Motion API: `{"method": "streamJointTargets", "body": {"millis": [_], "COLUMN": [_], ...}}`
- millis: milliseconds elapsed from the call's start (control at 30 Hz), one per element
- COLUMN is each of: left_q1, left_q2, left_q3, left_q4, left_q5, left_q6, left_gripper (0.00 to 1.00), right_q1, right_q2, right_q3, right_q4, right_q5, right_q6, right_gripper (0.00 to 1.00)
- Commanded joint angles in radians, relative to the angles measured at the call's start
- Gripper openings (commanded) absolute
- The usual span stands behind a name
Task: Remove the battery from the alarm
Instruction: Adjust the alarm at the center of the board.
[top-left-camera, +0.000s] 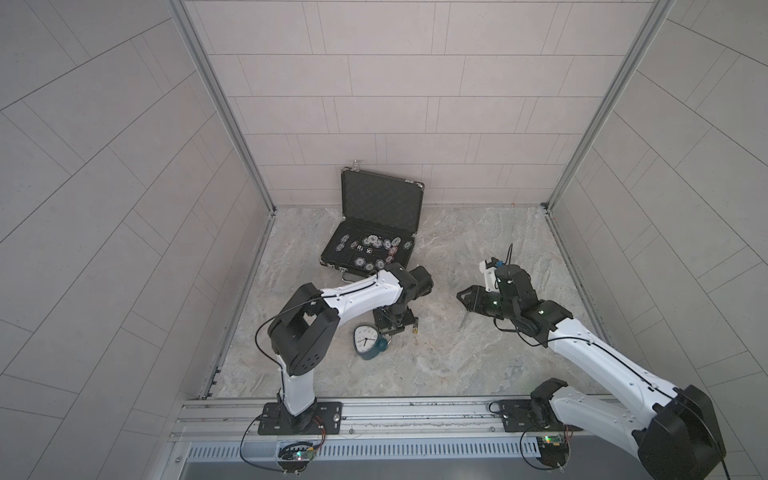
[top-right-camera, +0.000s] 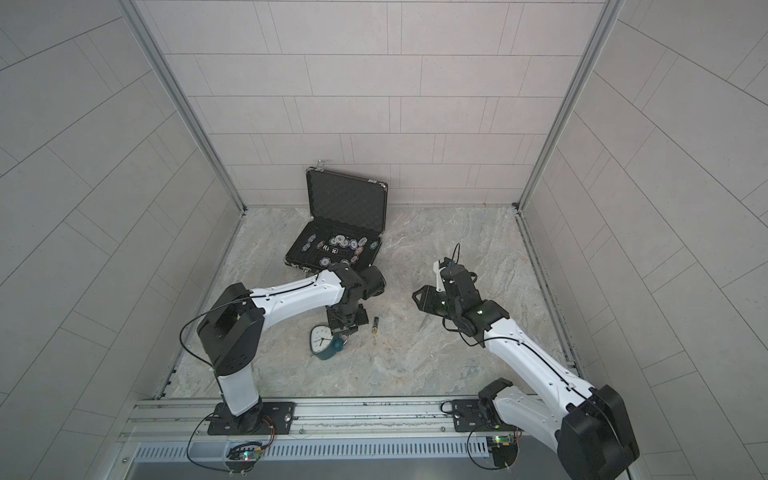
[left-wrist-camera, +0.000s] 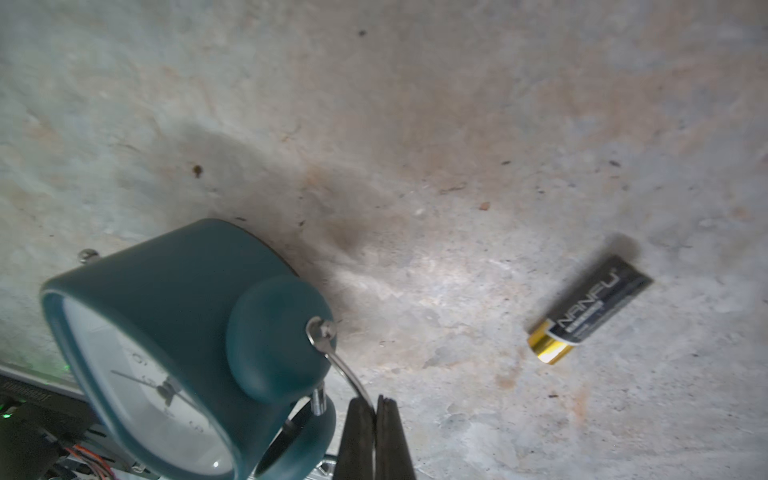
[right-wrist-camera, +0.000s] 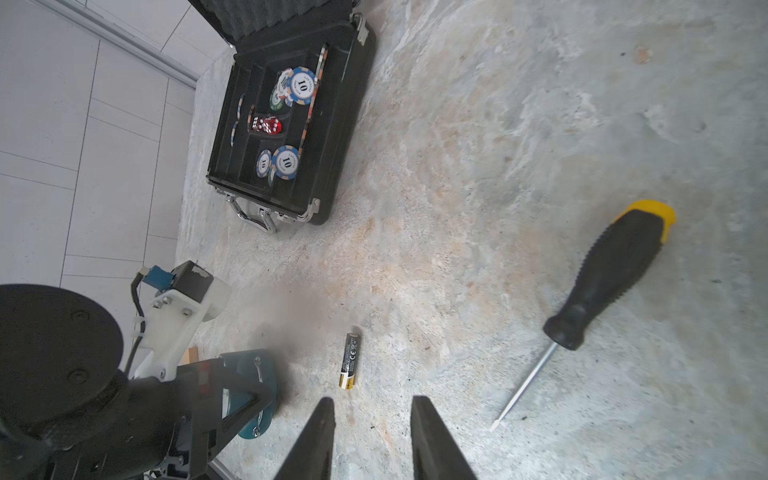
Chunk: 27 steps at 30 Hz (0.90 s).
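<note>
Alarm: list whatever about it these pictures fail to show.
Alarm back and battery bay: turned away in every view.
Left wrist view: frame edge cuts the dial beside the left gripper; numerals blurred.
Right wrist view: that gripper covers most of it.
Top views: the gripper's own body hides its grip on the handle.

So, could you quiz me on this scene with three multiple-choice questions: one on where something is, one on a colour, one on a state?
1. Where is the battery? A on the table beside the alarm; B inside the chip case; C on the metal rail.
2. What colour caps the screwdriver's black handle? A red; B yellow; C green.
3. The right gripper is: A shut on the battery; B shut, empty; C open, empty.
Answers: 1 A, it lies on bare tabletop; 2 B, a yellow end; 3 C, jaws apart, nothing between.
</note>
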Motion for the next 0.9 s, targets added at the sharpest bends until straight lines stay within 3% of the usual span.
{"method": "streamJointTargets", "body": {"millis": [0,267,367,500,567,633,700,733,767,867], "left_q1": [-0.015,-0.017,-0.016,-0.005,0.026,0.091,0.184,0.276,0.342,0.543], "left_q2": [0.023,-0.064,-0.159,-0.363,-0.488,-0.627,-0.802,-0.908,-0.961,-0.999], "left_q3": [0.046,0.026,0.002,-0.091,-0.181,-0.297,-0.435,-0.531,-0.601,-0.701], "left_q4": [0.005,0.04,0.065,0.107,0.125,0.179,0.316,0.436,0.514,0.663], "left_q5": [0.02,0.065,0.071,-0.051,-0.152,-0.229,-0.297,-0.29,-0.302,-0.368], "left_q6": [0.007,0.037,0.052,0.114,0.171,0.282,0.431,0.545,0.603,0.748], "left_gripper": [0.11,0.45,0.48,0.56,0.72,0.88,1.0,1.0,1.0,1.0], "right_q1": [-0.009,-0.035,-0.041,-0.047,-0.049,-0.054,-0.064,-0.095,-0.134,-0.293], "right_q2": [-0.03,-0.115,-0.151,-0.228,-0.262,-0.289,-0.311,-0.303,-0.265,-0.052], "right_q3": [-0.006,-0.016,-0.023,-0.02,-0.007,-0.015,-0.114,-0.201,-0.253,-0.258], "right_q4": [-0.055,-0.105,-0.116,-0.116,-0.104,-0.055,0.13,0.336,0.462,0.52], "right_q5": [0.024,0.03,0.005,0.028,0.144,0.399,0.642,0.752,0.775,0.745], "right_q6": [-0.039,-0.072,-0.105,-0.19,-0.235,-0.28,-0.359,-0.435,-0.482,-0.526], "right_gripper": [0.36,0.37,0.37,0.38,0.49,0.68,0.98,1.0,1.0,1.0]}}
